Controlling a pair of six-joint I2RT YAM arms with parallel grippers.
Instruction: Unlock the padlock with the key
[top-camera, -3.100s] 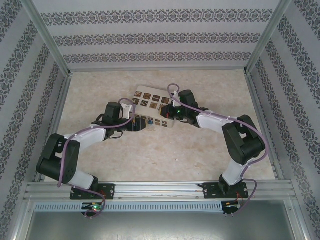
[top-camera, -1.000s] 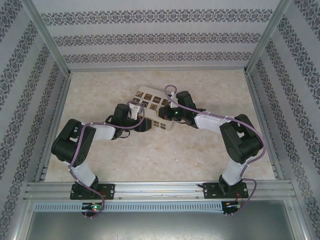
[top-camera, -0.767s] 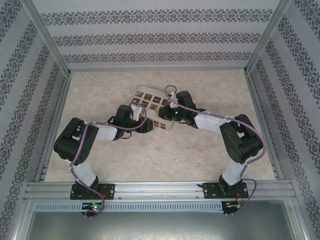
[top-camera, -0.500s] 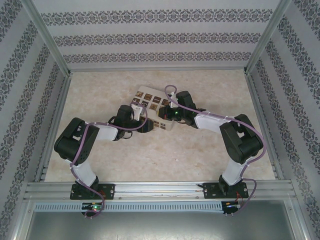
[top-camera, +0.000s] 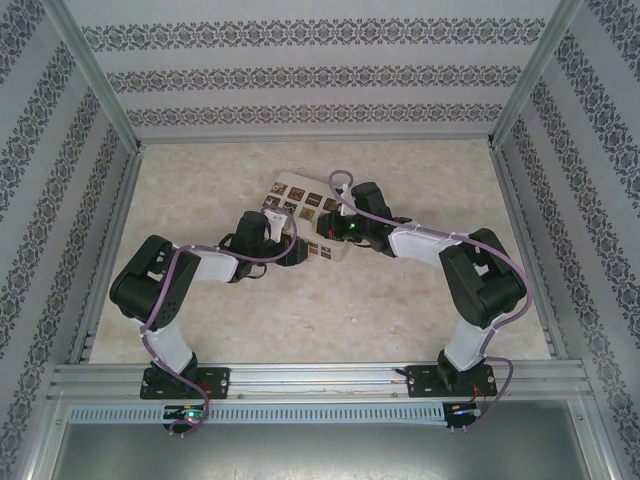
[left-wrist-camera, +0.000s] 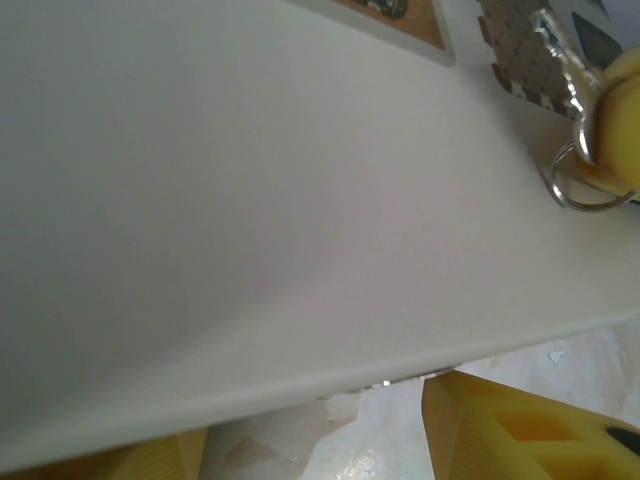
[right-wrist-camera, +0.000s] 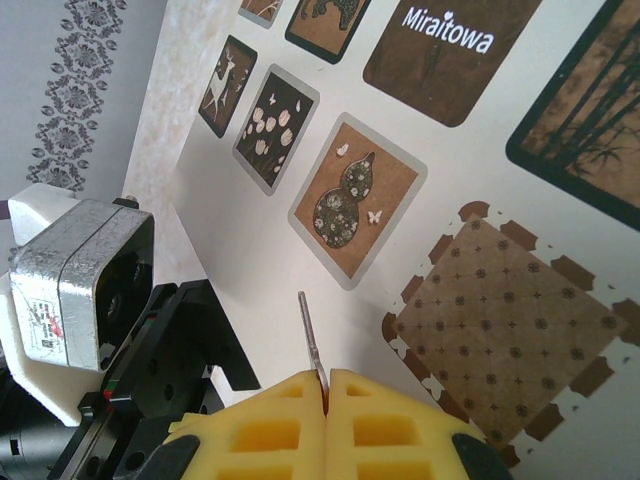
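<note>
The padlock is hidden. A cream box (top-camera: 296, 203) with dark square pictures lies mid-table. My right gripper (right-wrist-camera: 326, 380) is shut on the key (right-wrist-camera: 310, 335), whose thin silver blade sticks out of the yellow pads above the box top (right-wrist-camera: 250, 240). From above, the right gripper (top-camera: 326, 228) sits at the box's right end. In the left wrist view the key's ring (left-wrist-camera: 585, 185) hangs from a yellow pad at the upper right. My left gripper (left-wrist-camera: 315, 420) is open, its fingers (left-wrist-camera: 520, 430) spread low against the box's near side (left-wrist-camera: 250, 200). From above, the left gripper (top-camera: 294, 250) touches the box's front edge.
Patterned walls and metal frame posts (top-camera: 100, 90) enclose the beige table (top-camera: 330, 310). The left arm's wrist camera housing (right-wrist-camera: 80, 275) is close beside the right gripper. Open table lies in front of the box and toward the back wall.
The left arm has slid right and closer under the box's near side, and its jaws have narrowed a little. The right arm and key have held still.
</note>
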